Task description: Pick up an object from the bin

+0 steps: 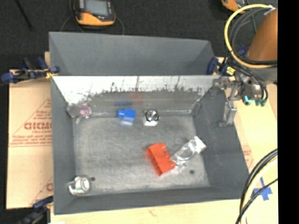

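Note:
My gripper (228, 117) hangs over the bin's right sloping wall, above and to the right of the loose things, with nothing seen in it. Nearest to it lies a crumpled clear plastic piece (188, 151) on the bin floor, right of centre. A red block (159, 158) touches that plastic on its left side. Both lie well below and to the left of the gripper.
Along the back wall lie a blue block (125, 115), a small shiny silver thing (151, 117) and a small pinkish clear thing (84, 111) in the back left corner. A small silver and white round thing (79, 185) sits in the front left corner.

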You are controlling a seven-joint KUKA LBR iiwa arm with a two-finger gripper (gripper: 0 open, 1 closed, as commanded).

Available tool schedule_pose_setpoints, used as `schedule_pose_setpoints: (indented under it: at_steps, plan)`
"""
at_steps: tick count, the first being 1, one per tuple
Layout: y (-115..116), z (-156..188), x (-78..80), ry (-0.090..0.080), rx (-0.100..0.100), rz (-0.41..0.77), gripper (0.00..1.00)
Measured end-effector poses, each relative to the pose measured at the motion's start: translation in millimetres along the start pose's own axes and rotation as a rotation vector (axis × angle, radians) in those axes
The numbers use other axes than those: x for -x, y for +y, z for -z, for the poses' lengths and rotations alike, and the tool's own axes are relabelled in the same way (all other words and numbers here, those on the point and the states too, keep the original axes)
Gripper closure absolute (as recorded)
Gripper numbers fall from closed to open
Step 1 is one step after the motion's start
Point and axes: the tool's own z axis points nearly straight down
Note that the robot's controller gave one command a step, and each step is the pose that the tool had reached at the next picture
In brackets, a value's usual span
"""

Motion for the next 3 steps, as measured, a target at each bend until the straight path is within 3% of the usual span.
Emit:
schedule_pose_setpoints:
  at_steps: [1,2,3]
  plan:
    - [29,-175,-71.2,-0.007,-0.003,0.561,0.00]
    - [44,-144,-84.7,-0.006,-0.002,0.676,0.00]
    - [39,-141,-61.7,-0.008,-0.003,0.800,0.00]
